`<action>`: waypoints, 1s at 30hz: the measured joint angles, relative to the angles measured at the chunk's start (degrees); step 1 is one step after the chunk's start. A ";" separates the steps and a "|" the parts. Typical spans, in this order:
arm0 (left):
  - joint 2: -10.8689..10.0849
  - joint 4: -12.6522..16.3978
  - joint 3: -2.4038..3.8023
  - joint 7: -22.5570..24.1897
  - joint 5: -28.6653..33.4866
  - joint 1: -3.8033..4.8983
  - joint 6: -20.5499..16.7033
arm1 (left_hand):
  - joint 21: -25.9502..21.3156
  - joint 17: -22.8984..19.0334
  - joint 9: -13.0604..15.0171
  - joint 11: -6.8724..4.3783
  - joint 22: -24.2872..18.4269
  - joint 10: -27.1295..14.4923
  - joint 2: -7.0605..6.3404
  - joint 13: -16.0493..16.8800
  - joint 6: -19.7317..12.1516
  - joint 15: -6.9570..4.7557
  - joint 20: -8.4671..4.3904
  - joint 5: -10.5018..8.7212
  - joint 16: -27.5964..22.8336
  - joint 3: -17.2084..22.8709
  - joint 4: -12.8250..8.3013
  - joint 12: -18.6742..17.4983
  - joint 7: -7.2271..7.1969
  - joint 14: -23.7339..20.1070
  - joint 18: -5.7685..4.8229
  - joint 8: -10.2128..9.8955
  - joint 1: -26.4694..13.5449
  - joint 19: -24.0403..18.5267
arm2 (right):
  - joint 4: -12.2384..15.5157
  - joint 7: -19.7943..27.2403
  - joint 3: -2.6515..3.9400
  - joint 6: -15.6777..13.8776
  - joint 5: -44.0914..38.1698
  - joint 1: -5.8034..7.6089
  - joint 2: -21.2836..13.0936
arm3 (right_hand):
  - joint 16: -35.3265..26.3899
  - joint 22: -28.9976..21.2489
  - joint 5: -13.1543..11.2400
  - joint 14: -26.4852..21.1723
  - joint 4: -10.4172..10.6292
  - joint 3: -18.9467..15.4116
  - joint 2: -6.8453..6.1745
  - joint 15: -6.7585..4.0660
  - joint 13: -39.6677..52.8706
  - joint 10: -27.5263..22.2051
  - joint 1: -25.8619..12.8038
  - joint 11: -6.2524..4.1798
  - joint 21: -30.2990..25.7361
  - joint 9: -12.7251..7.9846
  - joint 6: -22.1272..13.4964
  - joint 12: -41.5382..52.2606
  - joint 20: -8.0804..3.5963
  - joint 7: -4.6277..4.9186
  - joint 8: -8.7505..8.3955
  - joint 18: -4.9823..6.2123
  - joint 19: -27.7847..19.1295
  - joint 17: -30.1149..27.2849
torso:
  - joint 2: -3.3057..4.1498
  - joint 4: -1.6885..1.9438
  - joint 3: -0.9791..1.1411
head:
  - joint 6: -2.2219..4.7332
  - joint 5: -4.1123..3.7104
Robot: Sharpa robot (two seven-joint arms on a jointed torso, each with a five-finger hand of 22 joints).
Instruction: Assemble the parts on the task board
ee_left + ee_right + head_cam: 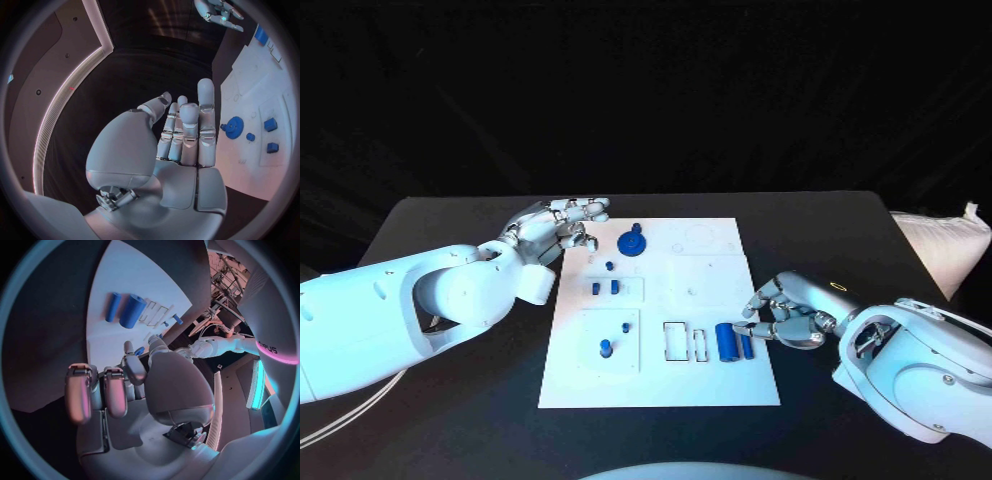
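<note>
The right robot hand point(783, 315) hung at the right edge of the task board point(711, 385), fingers curled in with nothing between them, fingertips just beside the two blue cylinders point(734, 341) lying near that edge. The left robot hand point(567, 222) hovered at the board's far left corner, fingers straight and side by side, holding nothing, near the blue gear point(633, 242). Small blue parts point(604, 288) sat in a recess at the board's left middle, two more on the square plate below. The board lay on the black desk point(444, 225).
</note>
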 measured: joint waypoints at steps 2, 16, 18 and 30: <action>0.03 -0.03 -0.05 0.00 0.00 0.00 0.01 | 0.00 -0.13 0.00 0.00 0.00 0.00 0.00 0.00 0.00 0.00 0.21 0.00 0.00 0.00 0.00 0.00 0.00 0.00 0.00 0.00 0.00 -0.21 | 0.19 -1.80 -0.14 0.49 0.05 -0.37 -0.14 | 0.33 0.00 0.29 0.00 0.14 -1.29 0.56 0.00 0.00 0.49 0.03 0.48 0.04 0.57 -0.28 0.17 0.00 0.06 0.62 0.00 0.00 0.00 | -0.10 -0.24 0.00 | 0.05 -0.20; 0.08 -0.28 -0.16 -0.03 0.00 0.00 0.08 | 0.00 -0.13 0.00 0.00 0.00 0.00 0.00 0.01 0.00 0.00 0.21 0.00 0.00 0.00 0.00 0.00 0.00 0.00 0.00 0.00 0.00 -0.21 | -0.07 -8.29 -0.30 1.54 -1.79 -1.33 2.00 | 1.09 -0.01 0.53 0.00 0.27 -4.38 1.61 0.01 0.01 0.96 -1.02 0.60 1.02 1.96 -1.28 1.55 0.00 0.07 1.88 0.00 0.00 -0.01 | -0.27 -0.53 -0.10 | 0.07 -0.44; 0.07 -0.30 -0.18 -0.03 -0.01 0.00 0.09 | 0.00 -0.13 0.00 0.00 0.01 0.00 0.00 0.01 0.00 0.00 0.21 0.00 0.00 0.00 0.00 0.00 0.00 0.00 0.01 0.00 0.00 -0.21 | -0.34 -8.69 -0.30 1.75 -2.18 -1.48 2.53 | 1.09 -0.01 0.53 0.00 0.21 -4.44 1.61 0.01 0.01 0.96 -1.02 0.59 1.02 2.03 -1.28 1.68 0.00 0.07 1.88 0.00 0.00 -0.01 | -0.26 -0.52 -0.13 | 0.05 -0.42; -0.01 -0.31 -0.21 -0.13 -0.01 -0.01 0.17 | 0.00 -0.12 0.00 0.00 0.01 0.00 0.00 0.01 0.00 0.00 0.21 0.00 0.00 0.00 0.00 0.00 0.00 0.00 0.00 0.00 0.00 -0.21 | -1.31 -9.68 -0.32 2.59 -4.78 -2.67 5.20 | 1.09 -0.02 0.53 0.00 0.20 -4.76 1.61 0.01 0.01 0.96 -1.02 0.58 1.02 2.15 -1.28 1.79 0.00 0.07 2.09 0.01 0.00 -0.02 | -0.25 -0.49 -0.14 | -0.24 0.09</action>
